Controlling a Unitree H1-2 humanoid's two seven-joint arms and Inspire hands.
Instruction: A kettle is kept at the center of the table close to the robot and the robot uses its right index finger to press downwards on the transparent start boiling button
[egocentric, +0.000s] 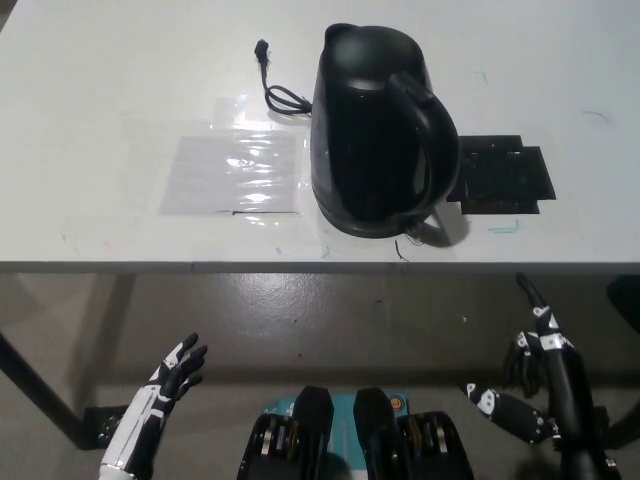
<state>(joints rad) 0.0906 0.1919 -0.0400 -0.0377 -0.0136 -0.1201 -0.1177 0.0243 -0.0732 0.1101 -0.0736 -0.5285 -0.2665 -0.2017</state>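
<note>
A black kettle stands upright on the white table, near its front edge and a little right of centre, with the handle facing right. The start button near the handle's foot is hard to make out. My black right hand hangs below the table's edge at the lower right, one finger stretched up and forward, the others curled, holding nothing. It is well short of the kettle. My white left hand rests at the lower left below the table, fingers apart and empty.
The kettle's black cord and plug trail off to its left. A clear plastic sheet lies taped left of the kettle. A flat black rectangle lies right of it. Grey floor shows under the table.
</note>
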